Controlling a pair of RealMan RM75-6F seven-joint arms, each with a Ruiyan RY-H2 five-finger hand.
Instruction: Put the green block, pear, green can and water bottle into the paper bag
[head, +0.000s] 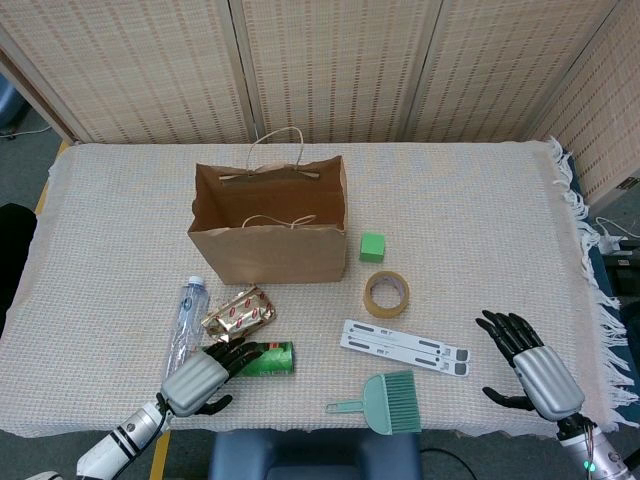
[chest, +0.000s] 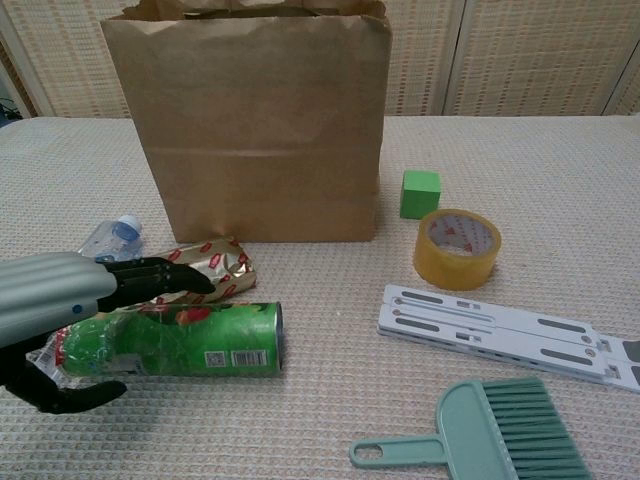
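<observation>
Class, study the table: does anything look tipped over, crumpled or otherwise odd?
Two things lie on their sides rather than standing: the green can, wrapped in wrinkled clear plastic, and the water bottle beside it. The paper bag stands upright and open. Nothing looks spilled or broken.

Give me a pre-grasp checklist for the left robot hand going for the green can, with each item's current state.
1. Left robot hand over the green can: ok.
2. Fingers closed on the can: not ok, spread above it.
3. Can free of neighbours: not ok, the foil snack pack and water bottle lie against it.
4. Paper bag upright and open: ok.
5. Right robot hand out of the way: ok, open beside the white stand.
</observation>
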